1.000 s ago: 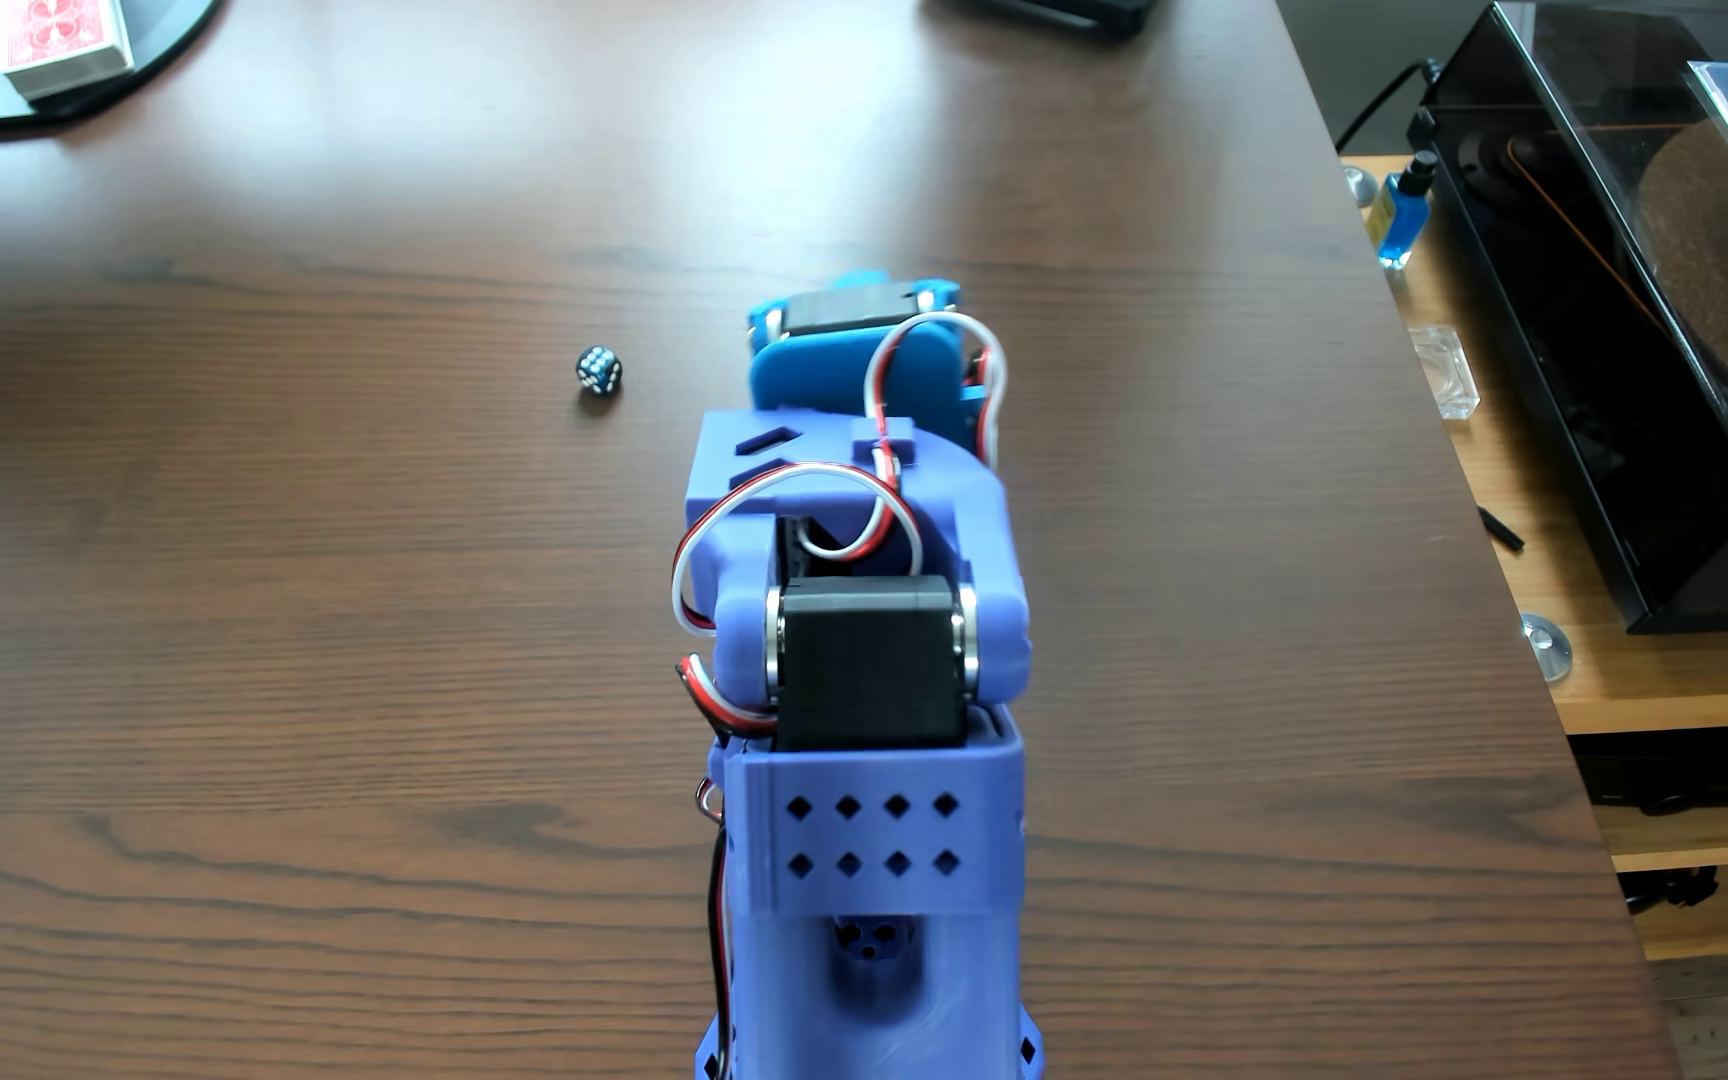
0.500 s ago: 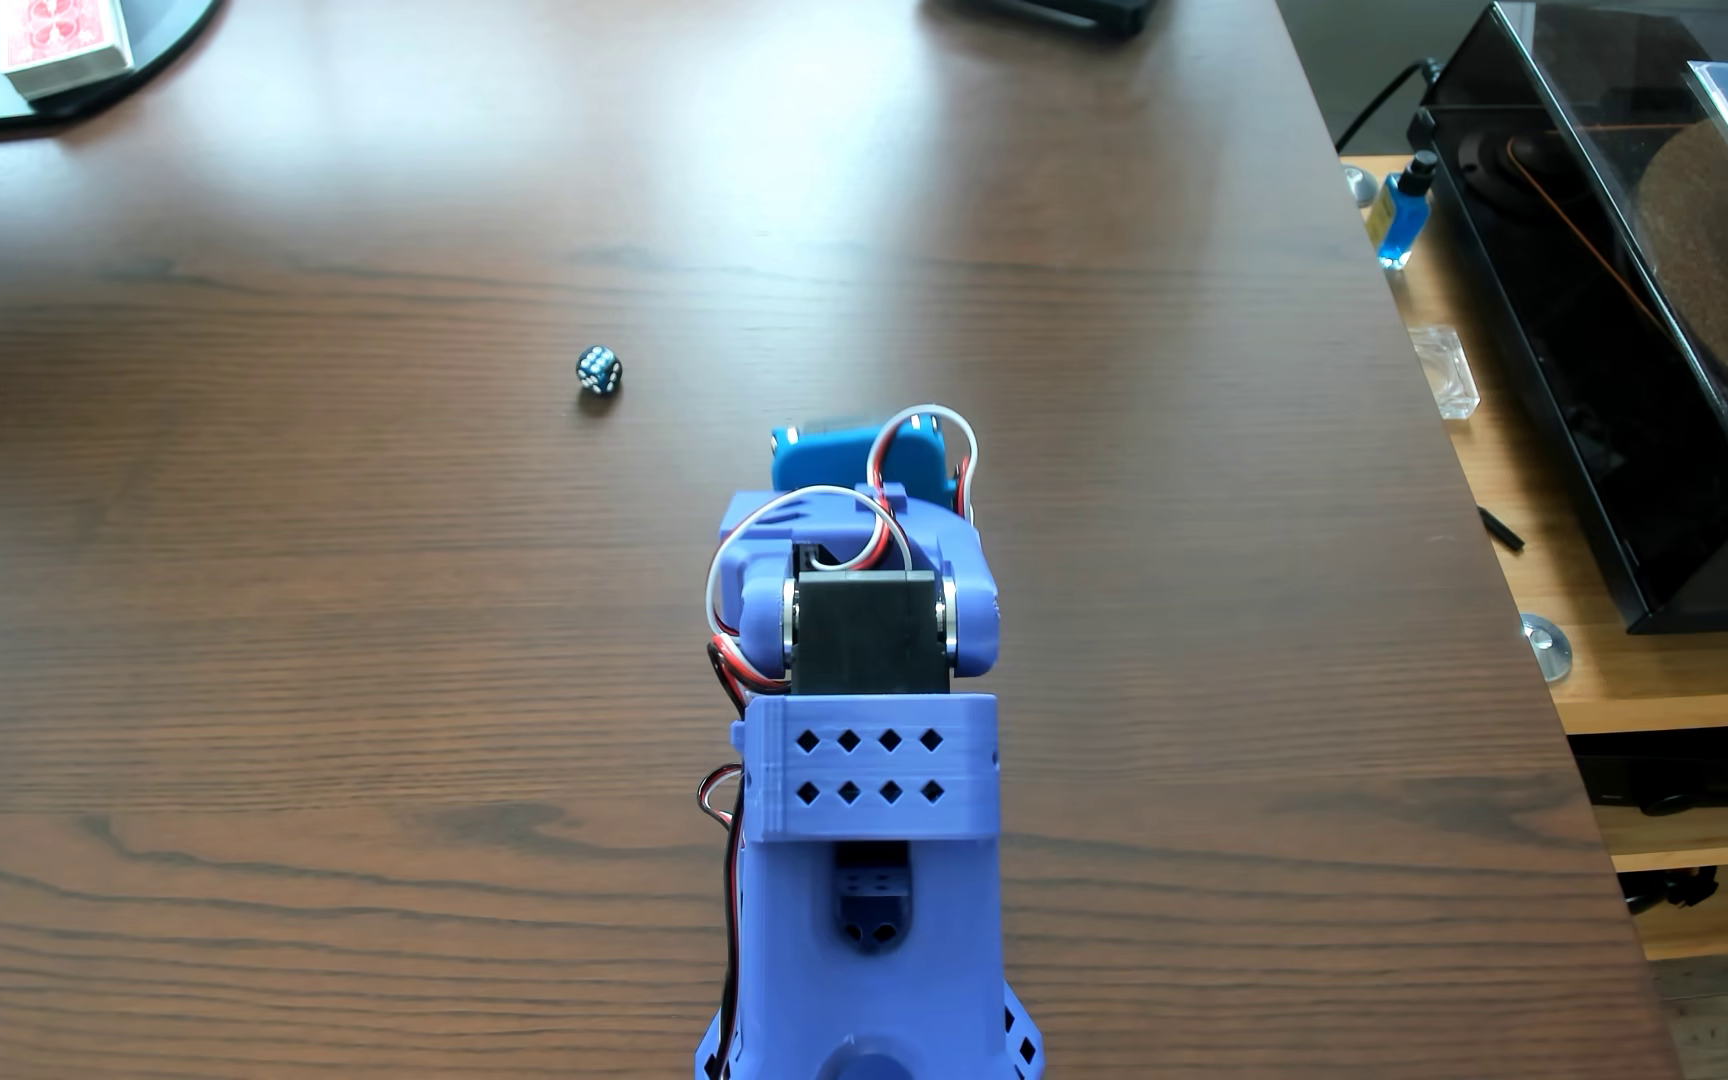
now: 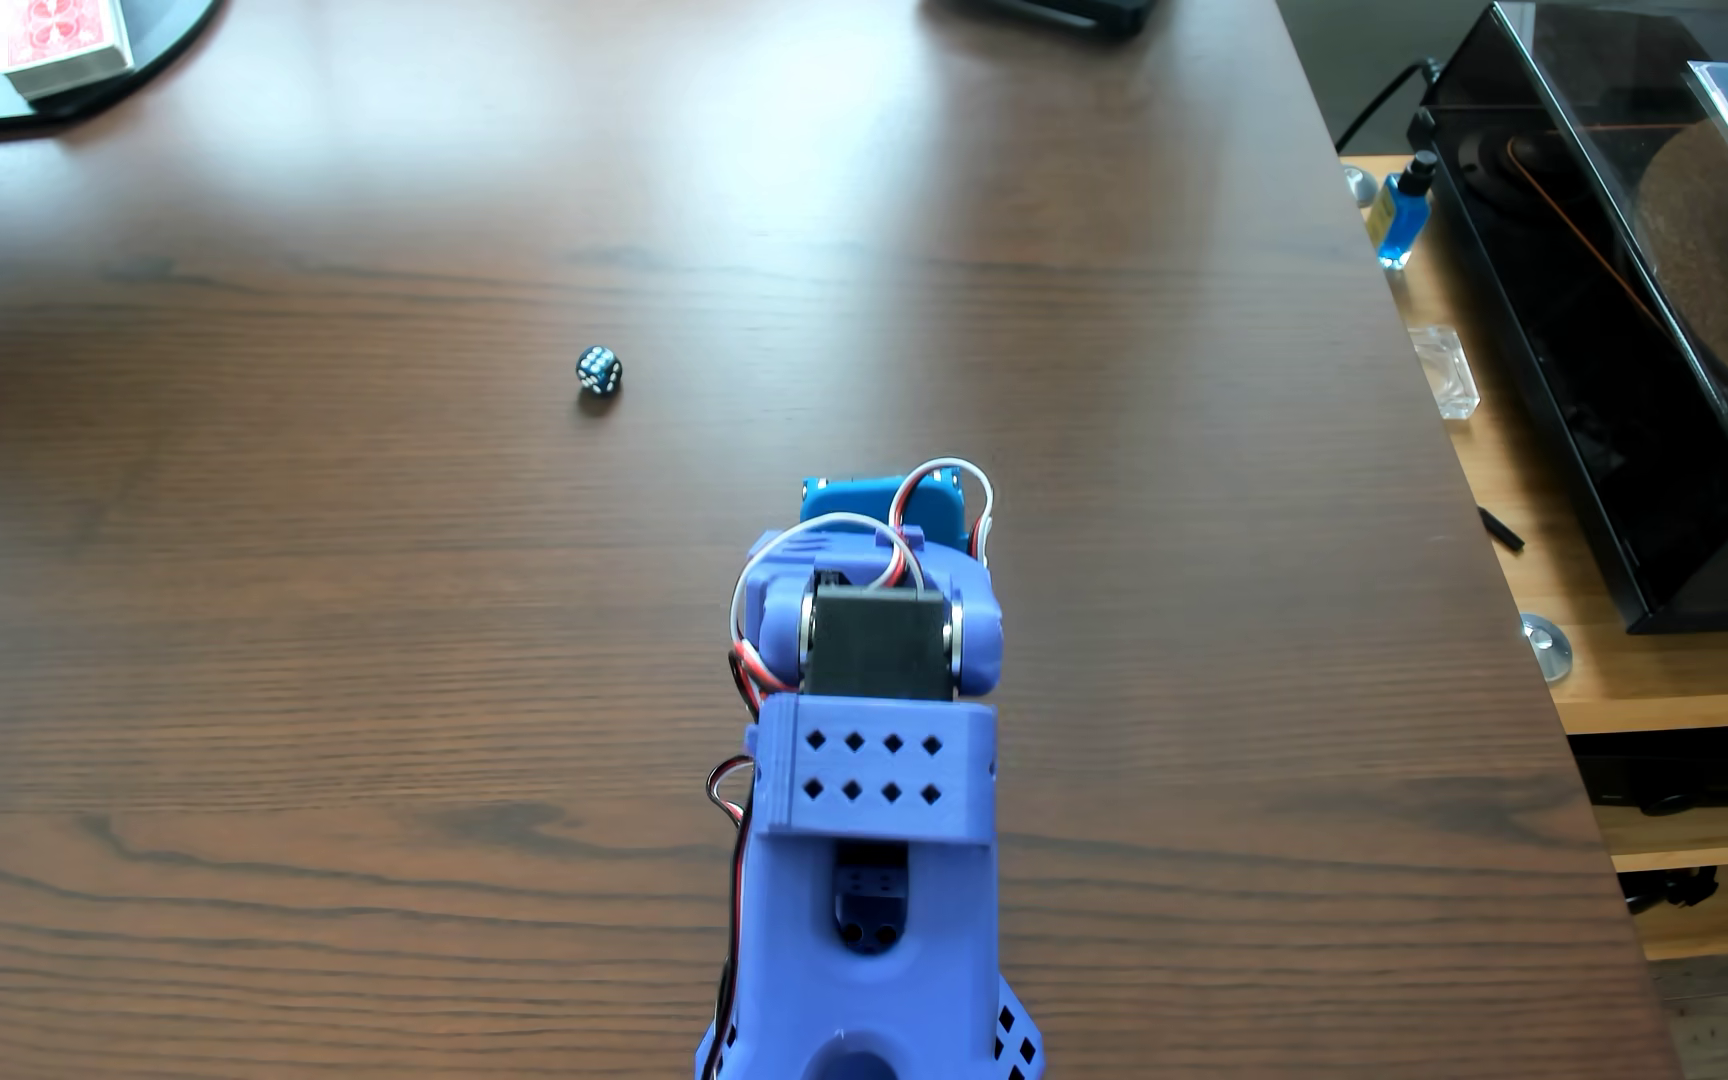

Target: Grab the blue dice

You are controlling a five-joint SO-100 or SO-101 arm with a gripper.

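One die: the tiny dark navy cube die with pale pips (image 3: 598,371) lies alone on the brown wood-grain desk (image 3: 320,623), left of centre in this view.
Die's bearing: it sits on bare wood, up and to the left of my arm, well apart from it and touching nothing.
Arm: my purple printed arm (image 3: 870,789) rises from the bottom edge, folded close over its base, with a black servo block (image 3: 878,644) at the joint and red, white and black wires looping around it.
Pincer: the brighter blue wrist housing (image 3: 875,507) peeks out just beyond the folded joint; my pincer itself is hidden behind the arm, so I cannot tell whether its jaws are apart or together.
Grip: nothing shows in my hold, and the die rests on the desk.
Far left corner: a red-backed box of playing cards (image 3: 60,36) lies on a dark mat at the top edge.
Right side: beyond the desk's edge stands a lower wooden shelf unit (image 3: 1608,685) carrying a black record player under a smoked clear lid (image 3: 1670,343), a small bottle of blue liquid (image 3: 1398,213) and a small clear glass block (image 3: 1444,371).
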